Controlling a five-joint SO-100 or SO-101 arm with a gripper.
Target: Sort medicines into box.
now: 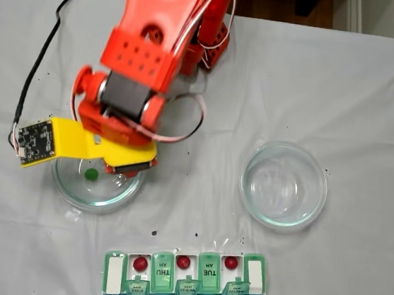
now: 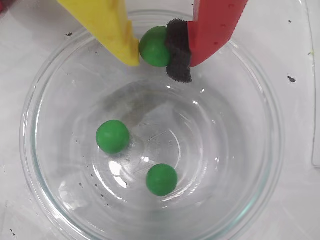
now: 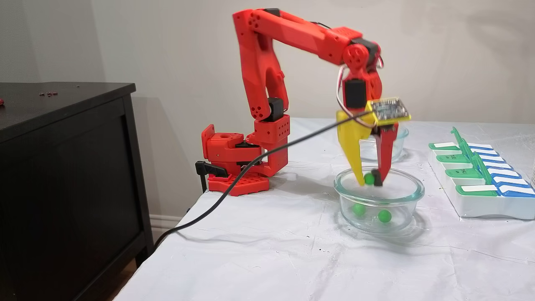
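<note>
My gripper (image 2: 156, 50) is shut on a green ball (image 2: 153, 45), pinched between the yellow finger (image 2: 112, 27) and the red finger's black pad (image 2: 178, 50). In a fixed view the held ball (image 3: 369, 178) hangs at rim height over the near glass dish (image 3: 413, 191). Two more green balls (image 2: 112, 136) (image 2: 161, 179) lie on the dish bottom. The box (image 1: 161, 272) sits at the front edge of the table, and three dark red balls (image 1: 141, 263) (image 1: 183, 262) (image 1: 231, 263) rest in its open compartments between the green lids.
A second glass dish (image 1: 283, 184) stands empty to the right of the first in a fixed view. The arm's base (image 3: 236, 167) is at the table's far edge, with a black cable (image 3: 250, 161) trailing off the edge. A dark cabinet (image 3: 67, 175) stands beside the table.
</note>
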